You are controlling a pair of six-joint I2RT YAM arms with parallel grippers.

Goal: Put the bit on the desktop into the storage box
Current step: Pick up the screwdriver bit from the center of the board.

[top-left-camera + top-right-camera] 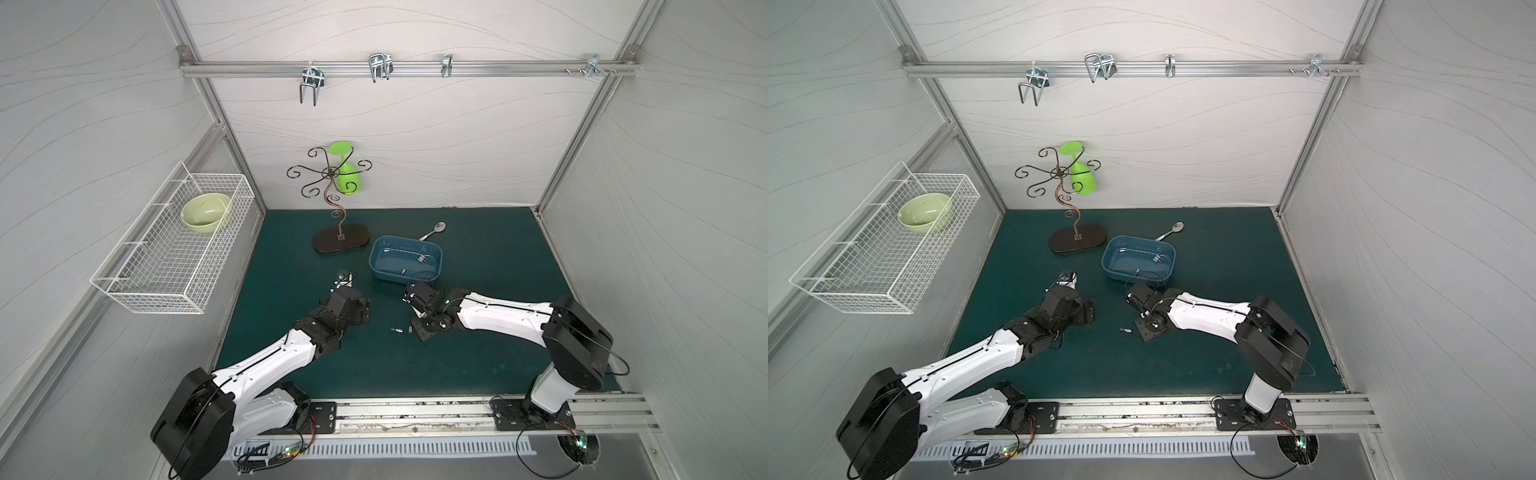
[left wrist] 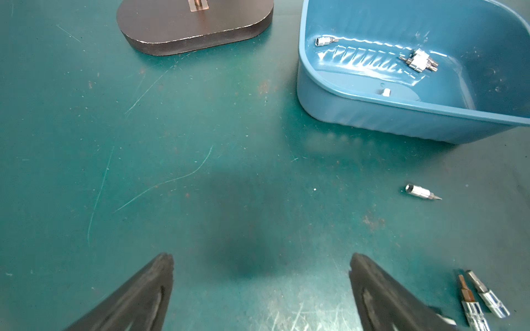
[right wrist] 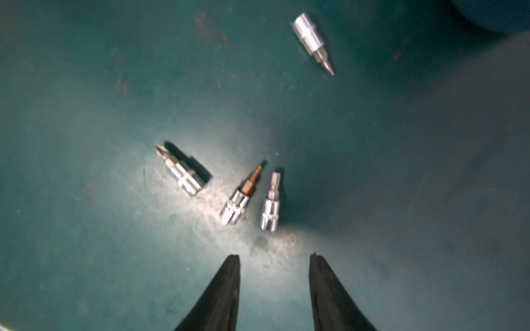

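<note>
while flat on the desktop, bit with tip away from right hand, apart, empty; left hand wide apart.

A white wire basket on the left wall holds a pale green bowl. A green goblet hangs upside down from a scrolled metal stand. A spoon lies right of its base. Metal hooks hang on the back rail.
</note>
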